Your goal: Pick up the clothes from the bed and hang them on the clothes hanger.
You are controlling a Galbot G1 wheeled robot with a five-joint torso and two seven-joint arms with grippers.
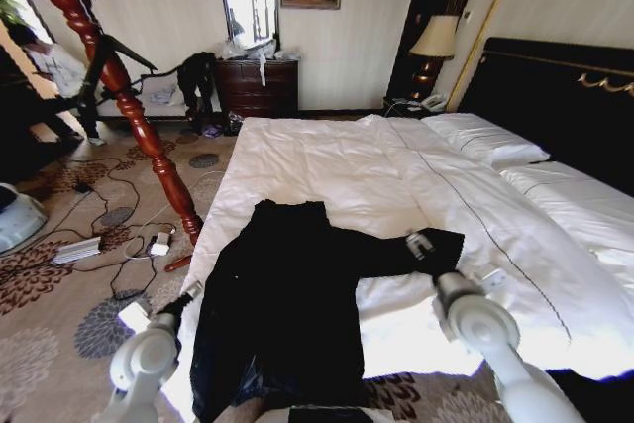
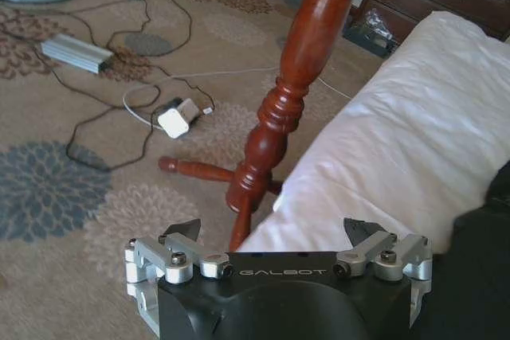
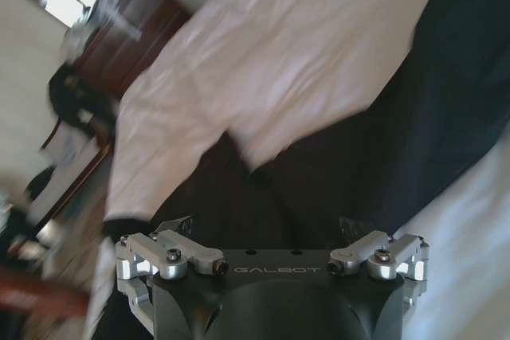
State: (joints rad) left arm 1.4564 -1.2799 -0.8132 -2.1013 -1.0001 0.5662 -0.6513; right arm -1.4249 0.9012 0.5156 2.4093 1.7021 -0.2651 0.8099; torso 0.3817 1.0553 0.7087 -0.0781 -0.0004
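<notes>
The coat [image 1: 282, 309] lies spread flat on the near end of the bed [image 1: 337, 160], collar toward the dresser and hem trailing off the near side, with no part of it lifted. The right gripper [image 1: 420, 243] hovers directly over one outstretched sleeve, jaws wide apart and empty, the dark cloth just beneath them in its wrist view. The left gripper [image 1: 186, 299], also wide open and holding nothing, hangs at the coat's other side by the bed's edge, white duvet and carpet ahead of it. The hanger [image 1: 119, 86] stands on the floor just beyond the left gripper, a black clothes hanger hanging from it. The pickup looks about to start; lifting, carrying and hanging all remain.
</notes>
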